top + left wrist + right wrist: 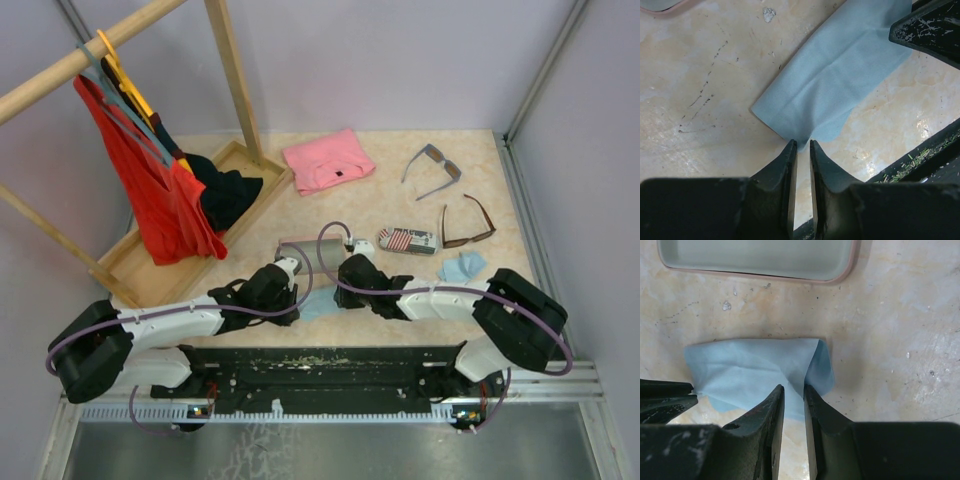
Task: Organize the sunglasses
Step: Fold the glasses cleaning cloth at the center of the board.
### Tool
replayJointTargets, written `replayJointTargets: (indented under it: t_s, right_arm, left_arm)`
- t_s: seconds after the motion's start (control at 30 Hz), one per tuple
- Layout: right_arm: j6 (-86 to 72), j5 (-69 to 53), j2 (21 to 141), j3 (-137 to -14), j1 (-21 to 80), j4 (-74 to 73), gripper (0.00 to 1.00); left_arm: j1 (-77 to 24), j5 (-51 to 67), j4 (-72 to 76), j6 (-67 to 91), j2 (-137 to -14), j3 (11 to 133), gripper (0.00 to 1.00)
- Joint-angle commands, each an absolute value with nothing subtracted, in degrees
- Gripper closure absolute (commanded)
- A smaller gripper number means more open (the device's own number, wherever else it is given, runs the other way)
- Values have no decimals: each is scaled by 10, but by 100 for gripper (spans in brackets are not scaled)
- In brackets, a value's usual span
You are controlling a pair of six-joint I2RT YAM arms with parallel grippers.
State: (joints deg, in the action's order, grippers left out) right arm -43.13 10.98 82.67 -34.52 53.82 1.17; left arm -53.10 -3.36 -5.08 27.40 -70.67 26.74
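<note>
The grey-blue sunglasses (432, 166) and the brown sunglasses (467, 222) lie unfolded at the back right of the table, far from both grippers. Near the front, a light blue cloth (320, 303) lies flat between the two arms. My left gripper (803, 145) is nearly shut, pinching one corner of this cloth (840, 75). My right gripper (794, 388) is nearly shut on a raised fold at the opposite end of the cloth (745, 370). In the top view the left gripper (298, 298) and the right gripper (341, 296) face each other across it.
An open case with a pink rim (760, 276) lies just beyond the cloth. A flag-patterned case (408, 240) and a second light blue cloth (462, 267) lie to the right. A pink folded garment (328, 160), a wooden tray (130, 262) and a clothes rack (232, 70) stand at the back and left.
</note>
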Motion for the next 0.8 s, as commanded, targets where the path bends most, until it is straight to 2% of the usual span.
replayJointTargets:
  t_s: [0.0, 0.1, 0.33, 0.77]
  right_arm:
    - [-434, 111, 833, -359, 536, 13, 77]
    - [-434, 112, 832, -360, 536, 13, 81]
    - [-428, 127, 819, -362, 536, 10, 100]
    - [-400, 152, 820, -393, 535, 1, 100]
  left_arm:
    - [-530, -27, -45, 275, -706, 271, 78]
    - [-529, -27, -45, 275, -706, 271, 78]
    - [-530, -29, -48, 274, -700, 273, 78]
    - [-529, -44, -59, 274, -663, 276, 78]
